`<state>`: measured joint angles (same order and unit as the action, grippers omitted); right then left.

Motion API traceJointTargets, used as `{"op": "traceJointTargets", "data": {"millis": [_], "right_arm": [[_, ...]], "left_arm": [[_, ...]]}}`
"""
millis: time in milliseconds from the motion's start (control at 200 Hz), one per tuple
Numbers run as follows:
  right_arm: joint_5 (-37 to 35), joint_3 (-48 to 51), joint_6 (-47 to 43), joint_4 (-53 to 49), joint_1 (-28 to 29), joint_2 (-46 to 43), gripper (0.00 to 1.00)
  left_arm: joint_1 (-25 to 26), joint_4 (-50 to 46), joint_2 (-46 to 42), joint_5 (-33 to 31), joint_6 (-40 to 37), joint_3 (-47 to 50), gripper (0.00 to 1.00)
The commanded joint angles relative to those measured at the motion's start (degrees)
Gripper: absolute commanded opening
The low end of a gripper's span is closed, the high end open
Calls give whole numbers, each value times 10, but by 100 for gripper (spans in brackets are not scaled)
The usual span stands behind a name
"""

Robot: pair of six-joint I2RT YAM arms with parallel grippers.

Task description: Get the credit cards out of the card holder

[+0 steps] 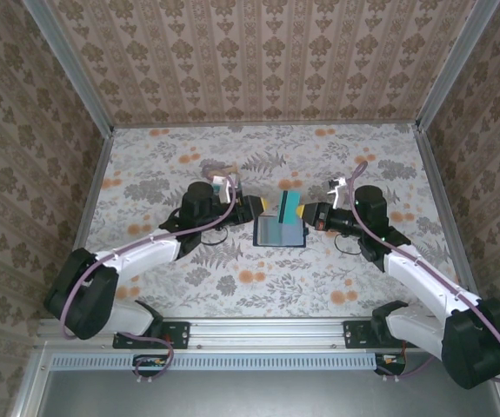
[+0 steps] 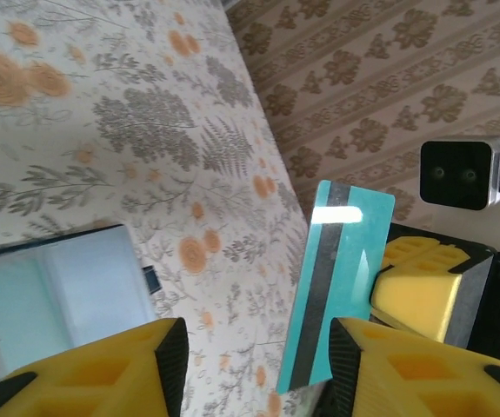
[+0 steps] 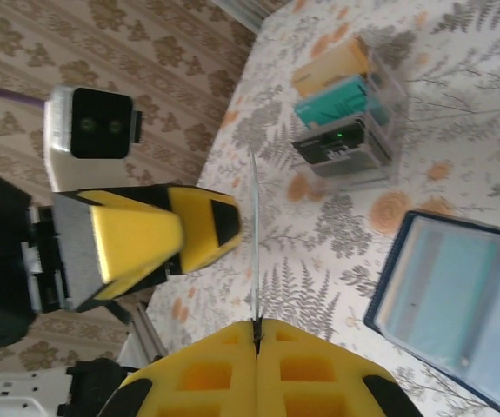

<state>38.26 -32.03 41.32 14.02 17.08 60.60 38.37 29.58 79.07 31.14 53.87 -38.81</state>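
The card holder [image 1: 280, 231] lies open on the table between the arms, its pale blue-grey pockets [image 2: 50, 287] facing up; it is also at the right edge of the right wrist view [image 3: 458, 304]. A teal credit card [image 1: 289, 207] with a dark stripe [image 2: 345, 278] is held nearly flat above it. My right gripper [image 1: 305, 215] [image 3: 256, 326] is shut on one end of this card, which is seen edge-on [image 3: 256, 234]. My left gripper [image 1: 265, 204] [image 2: 254, 369] is open, with the card's free end still just short of the gap, close to one finger [image 2: 406, 365].
A clear slotted rack [image 3: 345, 122] with a tan, a teal and a dark card stands on the table beyond the left gripper, partly behind the left arm [image 1: 225, 180]. Patterned walls [image 1: 258, 61] enclose the flowered table on three sides.
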Motion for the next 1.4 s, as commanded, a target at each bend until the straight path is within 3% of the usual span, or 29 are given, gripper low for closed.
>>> {"op": "traceJointTargets", "data": {"millis": [0,400,645,805,890,1005,1045,1095,1200,1285,1355,1395], "right_arm": [[43,4,17,50,-1,2,0],[63,2,18,64,6,19,0],[63,1,18,65,8,37,0],[62,0,18,67,8,41,0],[58,-1,15,63,8,43,0],[49,-4,5,46,8,43,0],[45,-5,2,40,8,42,8],[39,-6,-3,32,8,42,30],[22,-7,-17,9,8,36,66],[-2,-4,-30,-12,8,24,84],[-27,3,-36,-23,9,11,98],[-36,6,-42,-24,13,4,100]], "left_arm": [[9,97,17,42,34,2,48],[26,113,38,53,34,-13,38],[26,129,36,72,44,-14,23],[28,140,35,81,47,-15,18],[31,142,34,82,47,-14,6],[31,138,28,83,43,-12,0],[31,130,23,83,39,-13,0],[31,112,17,80,28,-13,0],[29,38,-4,70,-17,-22,0],[23,-70,-28,61,-77,-39,0],[21,-204,-53,-1,-161,-67,0],[23,-277,-67,-47,-205,-86,0]]}}
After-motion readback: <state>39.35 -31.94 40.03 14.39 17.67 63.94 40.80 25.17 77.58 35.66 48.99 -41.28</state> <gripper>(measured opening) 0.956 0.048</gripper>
